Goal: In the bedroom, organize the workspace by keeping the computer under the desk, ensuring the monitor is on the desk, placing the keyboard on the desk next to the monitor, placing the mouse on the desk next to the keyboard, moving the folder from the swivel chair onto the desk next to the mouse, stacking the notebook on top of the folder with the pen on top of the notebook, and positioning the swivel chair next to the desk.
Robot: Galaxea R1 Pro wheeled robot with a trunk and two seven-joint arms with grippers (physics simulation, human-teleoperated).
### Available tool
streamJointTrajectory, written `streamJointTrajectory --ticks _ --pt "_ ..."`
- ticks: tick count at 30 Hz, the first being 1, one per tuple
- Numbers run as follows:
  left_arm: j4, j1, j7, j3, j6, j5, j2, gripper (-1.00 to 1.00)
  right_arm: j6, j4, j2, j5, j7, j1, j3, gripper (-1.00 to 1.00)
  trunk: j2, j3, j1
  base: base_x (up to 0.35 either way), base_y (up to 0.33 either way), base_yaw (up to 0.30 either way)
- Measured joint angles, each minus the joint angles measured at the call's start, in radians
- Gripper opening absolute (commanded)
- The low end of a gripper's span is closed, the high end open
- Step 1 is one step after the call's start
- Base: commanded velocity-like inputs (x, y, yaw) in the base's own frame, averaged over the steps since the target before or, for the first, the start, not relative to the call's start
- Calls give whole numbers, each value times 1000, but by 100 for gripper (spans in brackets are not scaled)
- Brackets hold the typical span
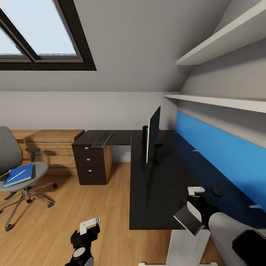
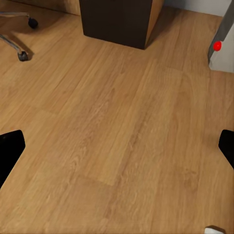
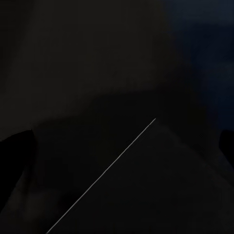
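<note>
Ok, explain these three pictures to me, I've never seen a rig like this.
It is a simulated two-armed robot. The large picture comes from its head camera, the other two from cameras by each pincer. The black desk carries a monitor, keyboard and mouse. A blue folder lies on the swivel chair. The left pincer hangs open over the wood floor. The right pincer is above the desk with a grey notebook at it; gripped or not, I cannot tell.
</note>
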Motion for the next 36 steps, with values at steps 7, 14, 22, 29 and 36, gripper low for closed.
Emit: streamJointTrajectory --ticks 7,14,22,29,36 --pt "4 0 0 2 0 2 1 100 -2 -2 0 2 0 0 0 100 0 0 0 -73 -46 0" --pt "5 0 0 3 0 3 2 100 -2 -4 0 -2 1 0 0 100 0 0 0 -141 -108 0" --pt "5 0 0 3 0 3 2 100 -2 -4 0 -2 1 0 0 100 0 0 0 -20 -16 0" --pt "5 0 0 3 0 3 2 100 -2 -4 0 -2 0 0 0 100 0 0 0 -2 -2 0" --pt "5 0 0 3 0 3 2 100 -2 -4 0 -2 0 0 0 100 0 0 0 0 0 0"
